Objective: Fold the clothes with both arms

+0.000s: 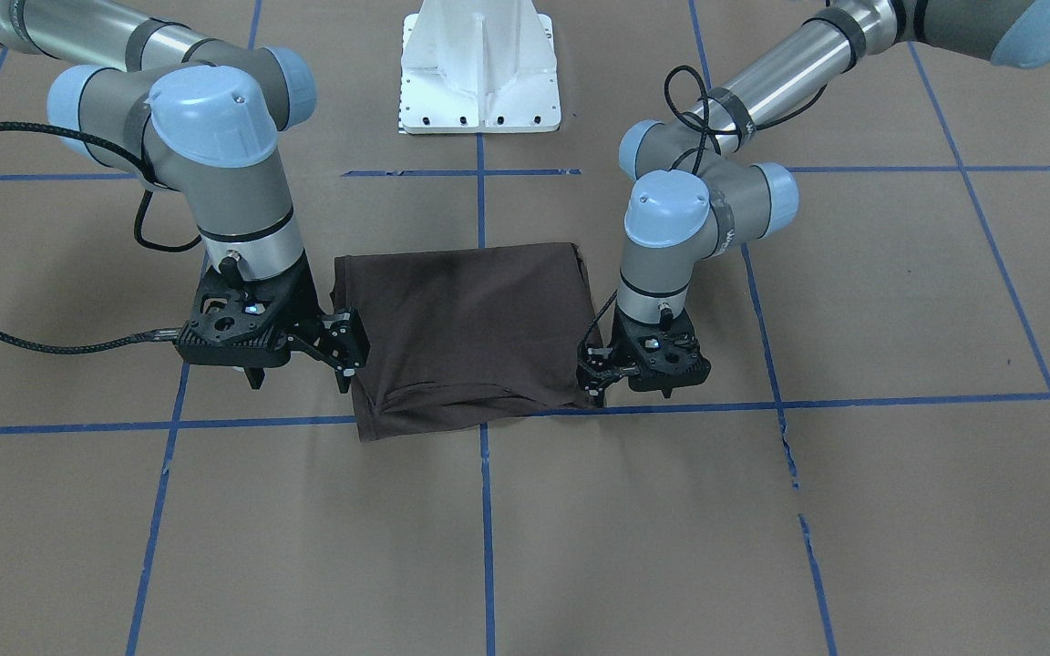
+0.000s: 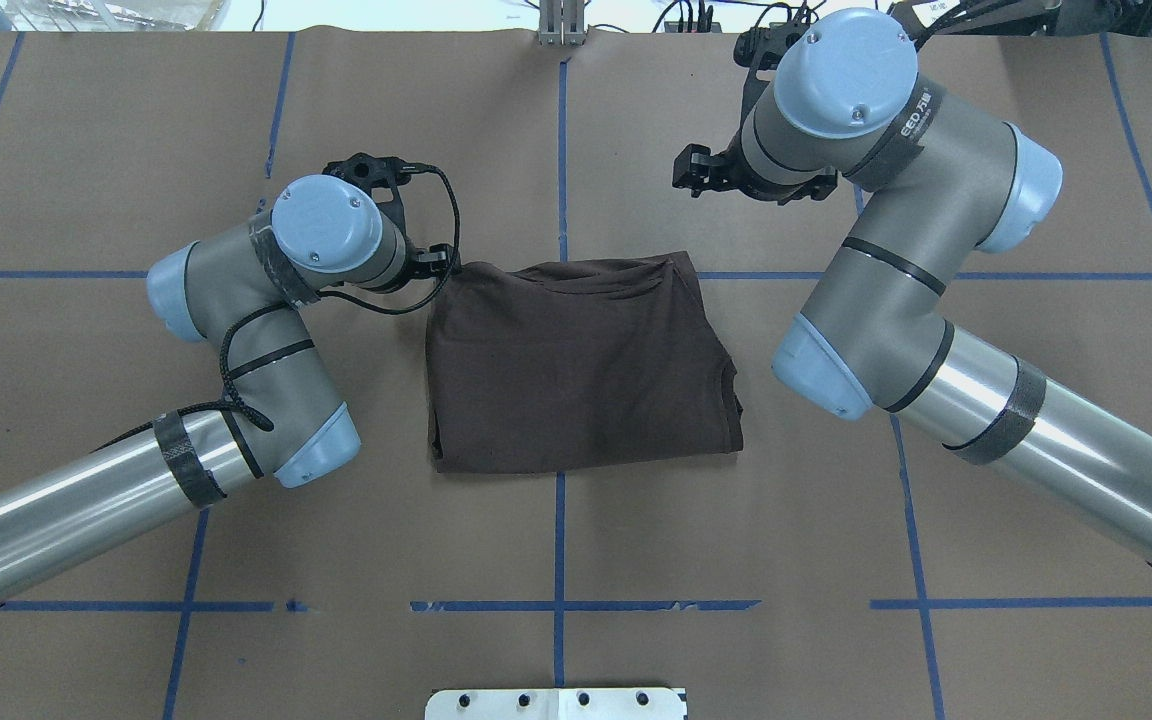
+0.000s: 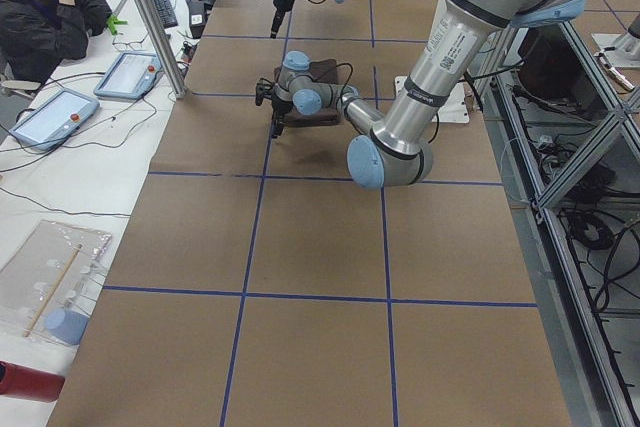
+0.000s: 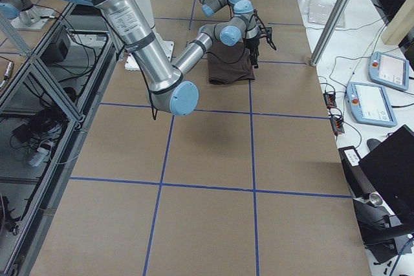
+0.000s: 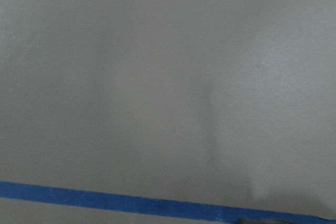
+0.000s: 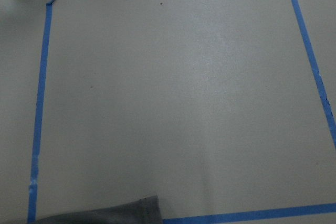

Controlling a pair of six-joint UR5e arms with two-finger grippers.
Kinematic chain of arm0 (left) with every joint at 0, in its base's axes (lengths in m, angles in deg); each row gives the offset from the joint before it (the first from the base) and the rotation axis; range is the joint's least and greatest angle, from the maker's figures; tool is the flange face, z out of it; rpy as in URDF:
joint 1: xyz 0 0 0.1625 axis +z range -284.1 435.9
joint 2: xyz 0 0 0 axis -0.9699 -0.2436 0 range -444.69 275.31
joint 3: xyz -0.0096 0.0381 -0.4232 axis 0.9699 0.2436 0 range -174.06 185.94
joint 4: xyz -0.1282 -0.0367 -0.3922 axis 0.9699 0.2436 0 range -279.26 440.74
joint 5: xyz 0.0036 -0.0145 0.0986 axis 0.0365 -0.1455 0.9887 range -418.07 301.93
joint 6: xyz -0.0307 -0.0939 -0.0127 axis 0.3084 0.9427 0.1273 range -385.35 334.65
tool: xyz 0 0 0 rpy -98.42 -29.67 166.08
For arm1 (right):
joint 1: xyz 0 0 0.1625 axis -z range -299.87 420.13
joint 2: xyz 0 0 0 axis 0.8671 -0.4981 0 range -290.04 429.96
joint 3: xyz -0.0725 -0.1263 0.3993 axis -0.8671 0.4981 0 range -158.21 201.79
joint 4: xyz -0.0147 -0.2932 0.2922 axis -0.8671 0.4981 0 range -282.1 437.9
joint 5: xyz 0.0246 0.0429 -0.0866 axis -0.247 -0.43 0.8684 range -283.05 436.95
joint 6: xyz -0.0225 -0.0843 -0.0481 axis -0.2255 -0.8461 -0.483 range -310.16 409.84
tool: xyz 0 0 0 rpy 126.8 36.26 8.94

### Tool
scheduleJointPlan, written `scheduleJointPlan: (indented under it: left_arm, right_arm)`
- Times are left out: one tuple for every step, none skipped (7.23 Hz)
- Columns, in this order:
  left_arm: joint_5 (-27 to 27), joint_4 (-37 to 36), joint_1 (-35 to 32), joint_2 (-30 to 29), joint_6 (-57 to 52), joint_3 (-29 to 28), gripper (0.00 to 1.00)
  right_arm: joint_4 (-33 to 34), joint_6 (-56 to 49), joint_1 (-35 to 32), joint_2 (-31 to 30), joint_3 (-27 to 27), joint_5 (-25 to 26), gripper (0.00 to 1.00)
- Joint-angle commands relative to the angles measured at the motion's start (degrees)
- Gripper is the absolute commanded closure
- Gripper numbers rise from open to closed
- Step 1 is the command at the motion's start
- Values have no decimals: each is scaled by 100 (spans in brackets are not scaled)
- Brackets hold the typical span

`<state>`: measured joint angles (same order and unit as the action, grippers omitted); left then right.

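The dark brown-grey T-shirt (image 1: 466, 337) lies folded into a rough rectangle in the middle of the table, and also shows in the overhead view (image 2: 576, 370). No logo shows. My left gripper (image 1: 596, 378) is low at the shirt's far corner on my left (image 2: 436, 262); its jaws look apart, touching or just beside the cloth edge. My right gripper (image 1: 344, 351) is open and empty, raised above the table beside the shirt's other side (image 2: 693, 170). The right wrist view shows only a shirt corner (image 6: 105, 213) at the bottom edge. The left wrist view shows bare table close up.
The white base pedestal (image 1: 479, 73) stands at the robot's side of the table. Blue tape lines (image 2: 558, 605) cross the brown table cover. An operator (image 3: 40, 7) sits past the table's far edge with tablets (image 3: 125, 72).
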<state>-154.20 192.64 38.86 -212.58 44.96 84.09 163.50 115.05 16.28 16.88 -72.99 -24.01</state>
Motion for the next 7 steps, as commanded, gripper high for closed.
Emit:
scheduleJointPlan:
  left_arm:
    - [-64,-2,-364,79,-602,400,0]
    - [-221,-89,-418,419,-771,1055,0]
    - [-519,-525,-445,840,-938,1976,0]
    - [-574,-990,-523,1175,-1305,2864,0]
    - [-783,-1247,-602,1691,-1570,3534,0]
    - [-1186,-1276,-1047,2097,-2182,3854,0]
    - [-1720,-1267,-1626,2510,-3171,3970,0]
  right_arm:
    - [9,9,7,-1,-14,-12,0]
    - [226,-8,-1,8,-145,-38,0]
    - [759,-87,-62,17,-433,-73,0]
    - [1043,-653,-289,17,-575,-195,0]
    - [1089,-1520,-805,-192,-603,-832,0]
    - [1055,-2425,-1541,-568,-621,-1673,0]
    - [1072,-3296,-2262,-1016,-612,-2317,0]
